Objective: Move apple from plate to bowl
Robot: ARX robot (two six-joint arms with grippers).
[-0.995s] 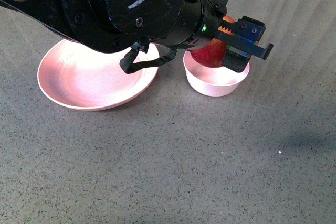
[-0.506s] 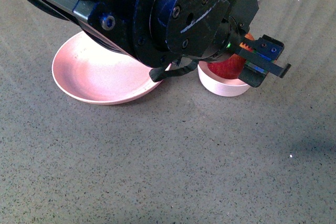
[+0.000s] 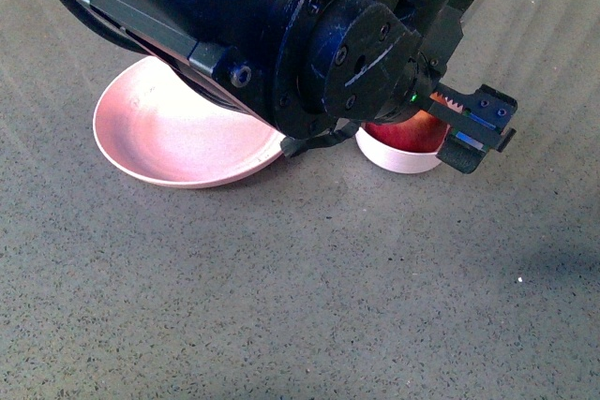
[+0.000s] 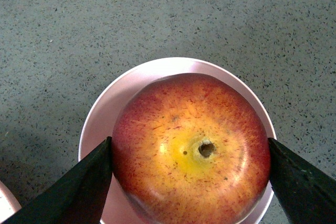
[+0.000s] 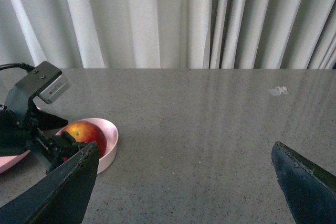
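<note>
At the far left of the front view, the plate (image 3: 159, 138) is being shown bare on the grey speckled table (image 3: 281, 288), its right edge being covered by the dark left arm (image 3: 319, 44). A white streak (image 3: 370, 55) is being carried on the arm's round housing, but nothing can be read from it as writing. Just to the right of the plate, and apart from it, the bowl (image 3: 403, 158) is being occupied by the apple (image 3: 403, 133), which is being seen low inside the rim. In the left wrist view, the apple is being clamped by the left gripper (image 4: 190, 142), with its black fingers (image 4: 84, 187) being pressed against opposite sides of the fruit and the yellow stem end being turned up towards the camera. Further right, the right gripper (image 5: 184, 187) is being held well apart from the bowl, above bare table, its two dark fingers being kept wide apart with nothing between them. In the same view, a small white scrap (image 5: 278, 91) is being shown far off on the table, before a pale curtain (image 5: 173, 19).
</note>
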